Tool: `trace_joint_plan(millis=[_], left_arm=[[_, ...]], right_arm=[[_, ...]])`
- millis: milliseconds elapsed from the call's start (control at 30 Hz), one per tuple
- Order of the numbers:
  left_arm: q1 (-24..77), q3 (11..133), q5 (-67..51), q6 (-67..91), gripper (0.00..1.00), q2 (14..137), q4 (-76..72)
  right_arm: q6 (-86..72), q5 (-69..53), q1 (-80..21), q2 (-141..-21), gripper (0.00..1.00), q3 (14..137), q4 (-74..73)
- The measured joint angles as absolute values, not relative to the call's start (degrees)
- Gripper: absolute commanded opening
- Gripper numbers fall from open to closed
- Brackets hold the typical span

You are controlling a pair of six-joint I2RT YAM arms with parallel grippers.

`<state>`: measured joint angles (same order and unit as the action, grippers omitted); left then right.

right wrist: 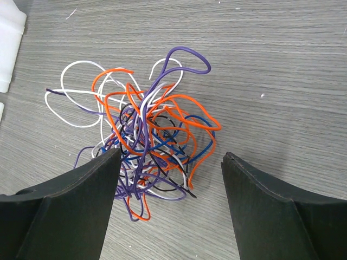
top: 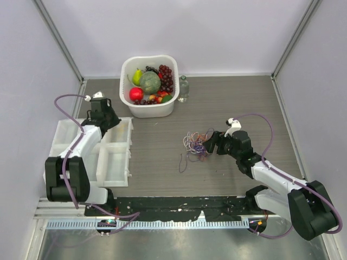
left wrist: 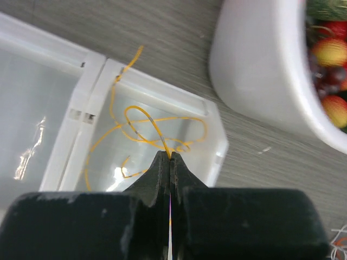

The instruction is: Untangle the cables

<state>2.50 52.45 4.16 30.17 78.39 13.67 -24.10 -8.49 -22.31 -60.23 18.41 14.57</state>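
- My left hand [left wrist: 171, 156] is pinched shut on one orange-yellow cable [left wrist: 162, 125], its loops over the white tray [left wrist: 216, 116] compartment at frame centre; I should lower before letting go so it coils inside.
- My right hand [right wrist: 171, 157] gapes wide, low in frame, facing the tangle [right wrist: 143, 127] on the worktop [right wrist: 282, 49]; best to pinch one outer loop, not the knot.

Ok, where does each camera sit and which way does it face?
Top external: above and behind, looking down on the grey table; left arm and right arm show.
Left wrist: facing down over the shut left gripper pinching a thin orange-yellow wire above a white plastic tray.
Right wrist: facing down through the open right gripper at the multicoloured wire tangle.
Shared: top and right wrist both show that tangle.
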Motion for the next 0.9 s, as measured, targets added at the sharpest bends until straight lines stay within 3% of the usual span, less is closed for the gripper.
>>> trace_joint_plan(millis=[467,533,600,733,900], left_arm=[[0.8,47.6,6.1,35.7,0.00,80.8,15.4],[1.0,47.6,6.0,36.0,0.11,81.8,16.6],[1.1,47.6,5.6,36.2,0.30,82.4,18.0],[1.1,48.8,4.4,37.0,0.53,82.0,21.8],[1.1,50.7,3.2,37.3,0.65,74.4,25.8]], right_arm=[[-24.1,-8.5,-22.4,-59.9,0.80,18.4,14.5],[-24.1,-8.5,-22.4,-59.9,0.80,18.4,14.5],[-24.1,-8.5,-22.4,-59.9,0.80,18.4,14.5],[-24.1,-8.3,-22.4,-59.9,0.80,18.4,14.5],[-24.1,-7.8,-22.4,-59.9,0.80,18.4,14.5]])
